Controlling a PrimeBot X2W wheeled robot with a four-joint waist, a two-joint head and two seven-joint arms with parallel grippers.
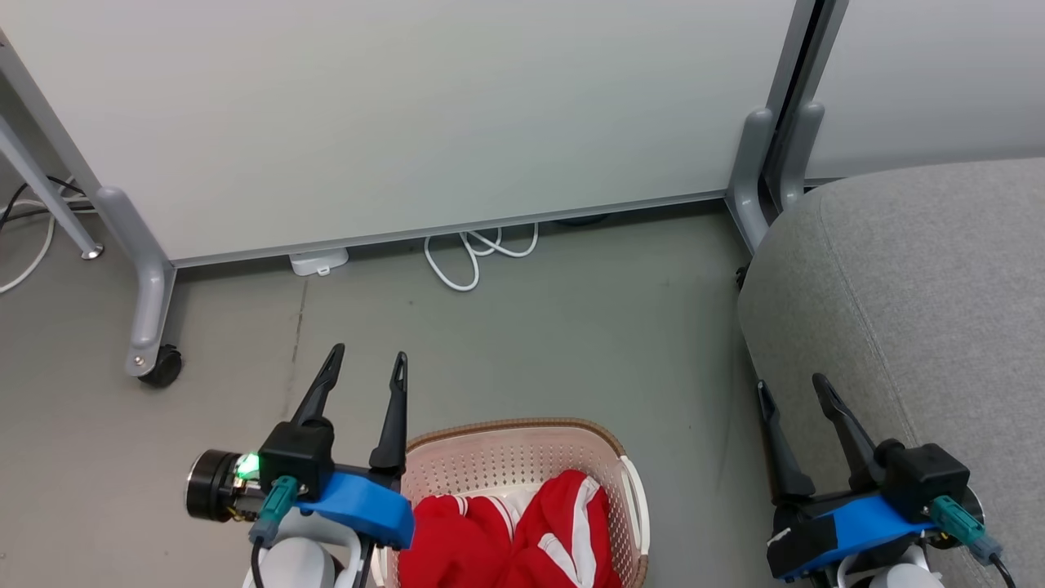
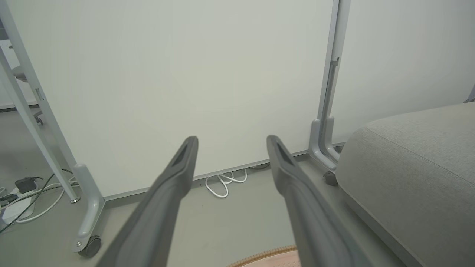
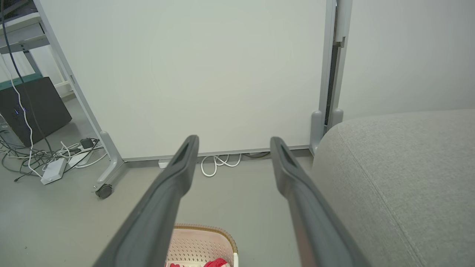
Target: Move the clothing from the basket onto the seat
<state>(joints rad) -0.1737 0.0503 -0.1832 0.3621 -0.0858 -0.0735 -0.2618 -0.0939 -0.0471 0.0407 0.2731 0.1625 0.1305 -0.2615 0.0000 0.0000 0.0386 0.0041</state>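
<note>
Jaws: both pairs stand parted with a clear gap, and neither holds anything.

1. Dark cabinet (image 3: 33,107), far left in the right wrist view, with a tangle of cords (image 3: 44,157) on the floor (image 1: 531,343) beside it.
2. Caster (image 1: 163,367), black, under the grey foot of the white panel (image 1: 408,114). The panel stands upright across the back of the scene.
3. Adapter (image 1: 318,262), white, on the floor at the panel's lower edge.
4. Left gripper (image 1: 368,353), over the floor just beside the basket's left rim. Its fingers point toward the panel. Black body on a blue mount, with a green light glowing on it.
5. Cable (image 1: 473,255), white, looped on the floor below the panel, to the right of the adapter.
6. Basket (image 1: 522,437), cream with a perforated wall, a brown rim and a white handle on its right side. It sits on the floor between the two grippers, nearer the left one and well apart from the seat.
7. Clothing (image 1: 506,535), red with white stripes, heaped in the near part of the basket. The far wall of the basket is bare above it. Neither gripper touches it.
8. Post (image 1: 755,180), grey, at the panel's right end, close to the seat's far corner.
9. Right gripper (image 1: 790,382), at the seat's left edge. In the head view one finger lies over the floor and the other over the grey fabric.
10. Seat (image 1: 914,310), grey upholstery with a rounded edge and one seam line, at the far right.
</note>
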